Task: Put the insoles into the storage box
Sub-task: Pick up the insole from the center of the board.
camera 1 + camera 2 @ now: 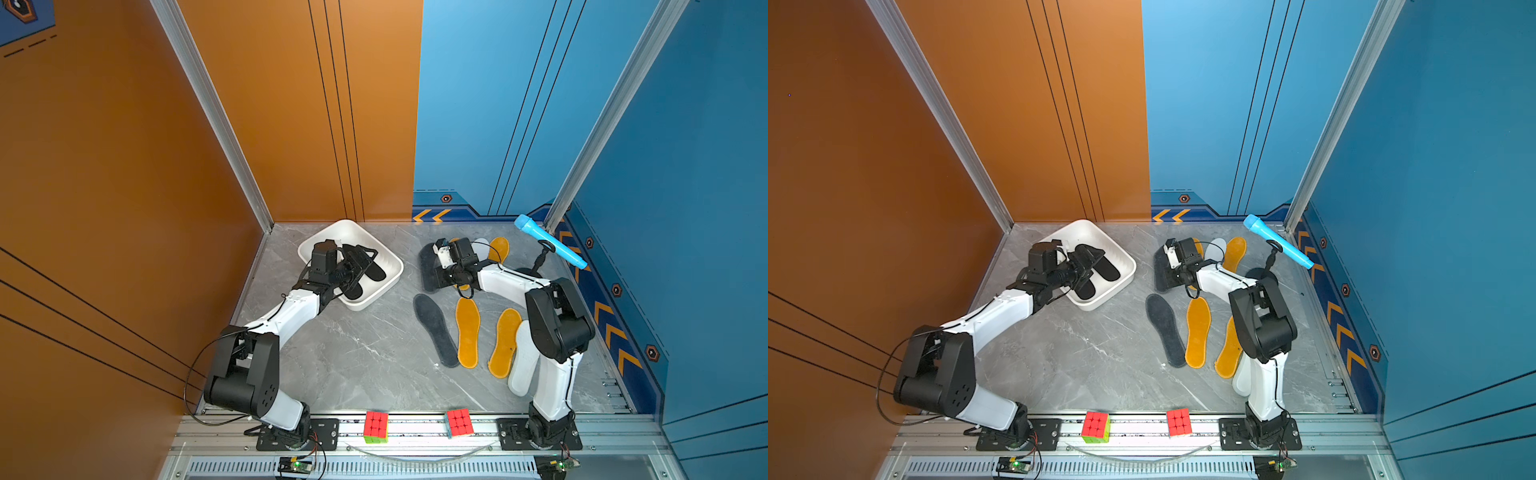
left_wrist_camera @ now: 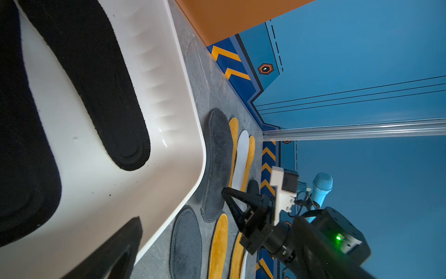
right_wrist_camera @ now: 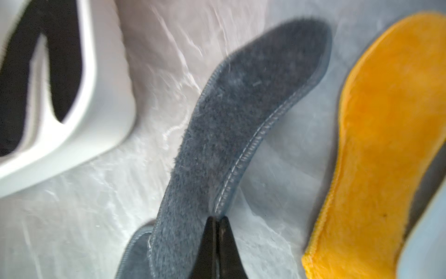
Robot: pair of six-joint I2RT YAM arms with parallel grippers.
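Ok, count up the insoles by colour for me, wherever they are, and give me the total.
Black insoles: 2, both in the storage box
Dark grey insoles: 2
Orange-yellow insoles: 4
White insoles: 2
Total: 10

We see a blue toy microphone (image 1: 550, 241) tilted on a black stand (image 1: 540, 261) in the far right corner of the grey marbled tabletop (image 1: 353, 361). At the near edge, two puzzle cubes (image 1: 376, 426) sit apart on the metal rail (image 1: 415, 430), showing us red faces. An orange wall (image 1: 124, 166) meets a blue wall (image 1: 478, 104) behind.
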